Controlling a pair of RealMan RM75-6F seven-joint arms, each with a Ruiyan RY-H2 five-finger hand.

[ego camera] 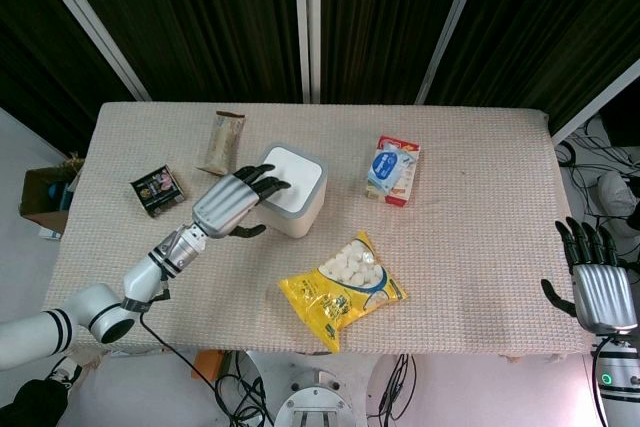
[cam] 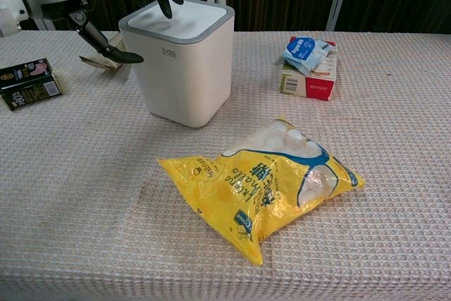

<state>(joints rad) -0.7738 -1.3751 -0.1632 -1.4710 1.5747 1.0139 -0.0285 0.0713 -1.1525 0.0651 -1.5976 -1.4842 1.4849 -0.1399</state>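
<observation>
The left hand (ego camera: pixel 232 204) spreads over the near-left top edge of the white bin (ego camera: pixel 291 190) at table centre-left (fingertips apparently touching its lid), holding nothing; the right hand (ego camera: pixel 598 282), open, waits far off.

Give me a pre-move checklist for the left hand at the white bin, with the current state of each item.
1. Left hand at the white bin: ok, fingers reach over the lid edge, thumb beside the wall.
2. Firm contact with the lid: cannot tell, fingertips are at or just above it.
3. Bin upright: ok, standing flat on the table.
4. Space around the bin: ok, the yellow snack bag, the tan packet and the dark box lie apart from it.
5. Right hand out of the way: ok, open at the table's far right edge.
</observation>
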